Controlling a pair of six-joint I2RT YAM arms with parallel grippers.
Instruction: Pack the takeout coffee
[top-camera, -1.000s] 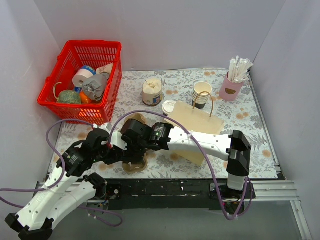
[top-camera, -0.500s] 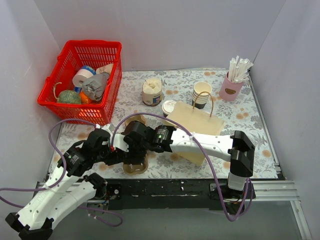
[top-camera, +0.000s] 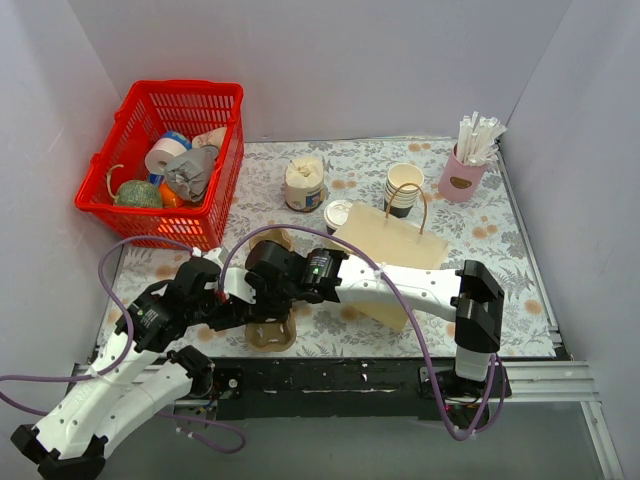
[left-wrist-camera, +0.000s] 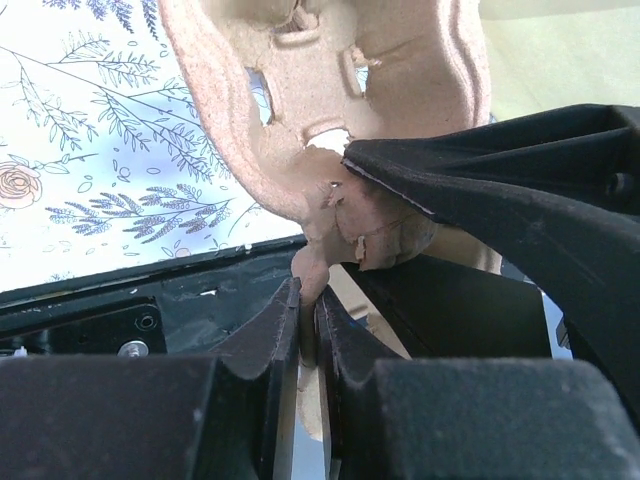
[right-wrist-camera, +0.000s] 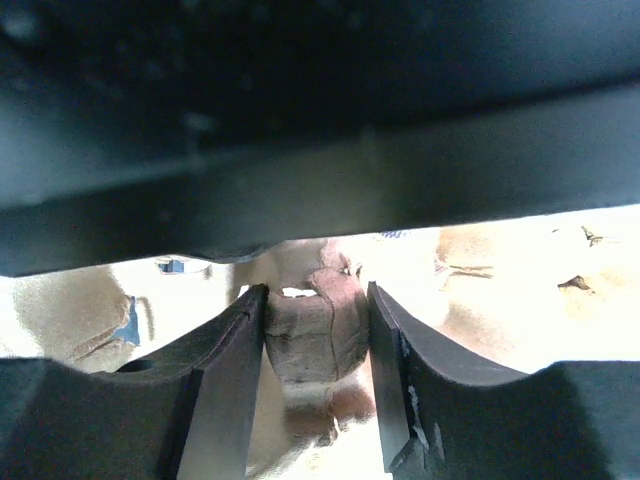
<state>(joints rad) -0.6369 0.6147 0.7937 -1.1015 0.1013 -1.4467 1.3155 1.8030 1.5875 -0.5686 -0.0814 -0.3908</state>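
Two pincers crowd one brown pulp cup carrier (left-wrist-camera: 420, 70) at the table's (top-camera: 510, 280) near edge, and from above the arms hide most of it. The left pincer (left-wrist-camera: 308, 300) is clamped on a thin rim; the right pincer (right-wrist-camera: 317, 325) squeezes a lump of it. One lidded takeout coffee (top-camera: 338, 213) stands farther back, between one jar (top-camera: 304, 183) and one stack of cups (top-camera: 404, 188), just beside one flat paper bag (top-camera: 385, 250).

Basket (top-camera: 185, 85) back-L, straw holder (top-camera: 461, 176) back-R, jar (top-camera: 304, 185) & lidded cup (top-camera: 338, 214) btwn.
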